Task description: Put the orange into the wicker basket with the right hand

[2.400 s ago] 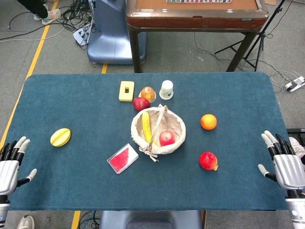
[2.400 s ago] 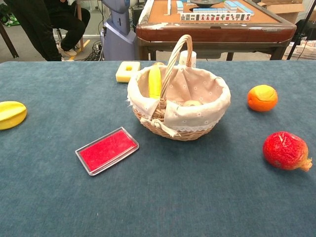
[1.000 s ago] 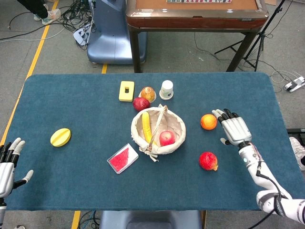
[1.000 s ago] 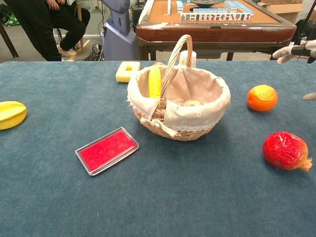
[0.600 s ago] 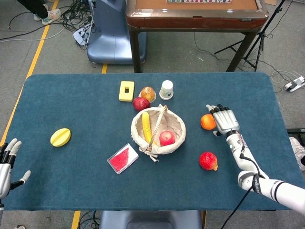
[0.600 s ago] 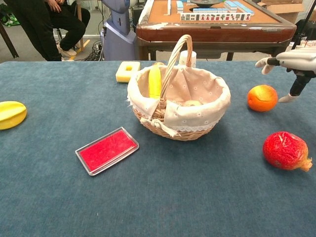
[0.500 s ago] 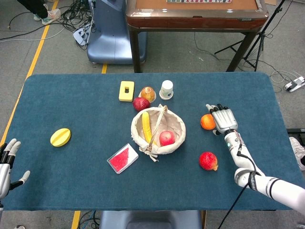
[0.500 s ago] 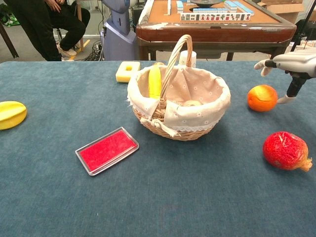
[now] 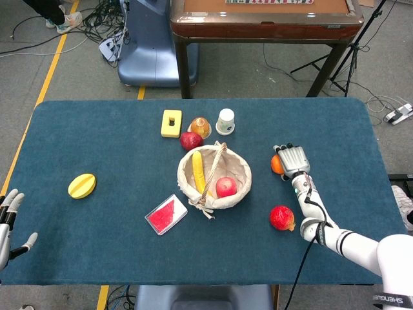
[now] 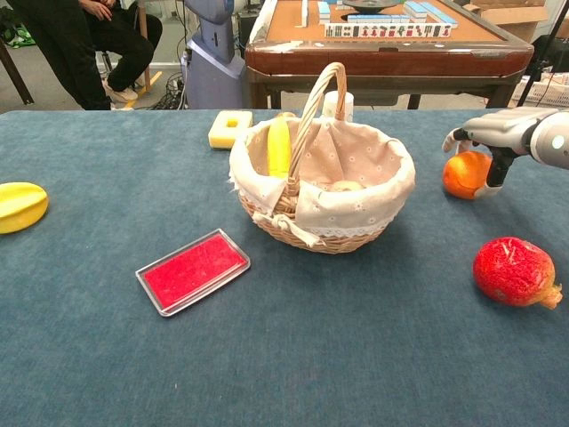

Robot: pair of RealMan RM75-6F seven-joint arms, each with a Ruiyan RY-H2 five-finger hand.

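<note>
Orange (image 10: 464, 174) sat right of the wicker basket (image 10: 322, 182); your right hand (image 10: 494, 132) cupped over it, whether gripping I couldn't tell; left hand (image 9: 8, 226) spread off the worktop (image 9: 97, 142) edge.

**Clearance between orange and basket**

Bare blue table (image 9: 335, 129) lies between the orange (image 10: 464, 176) and the wicker basket (image 9: 240, 189). The basket's upright handle (image 10: 313, 111) spans its middle. A banana (image 9: 198, 172) and apple (image 9: 226, 187) occupy part of the interior. A pomegranate (image 9: 282, 217) sits near the right hand (image 9: 293, 160).
</note>
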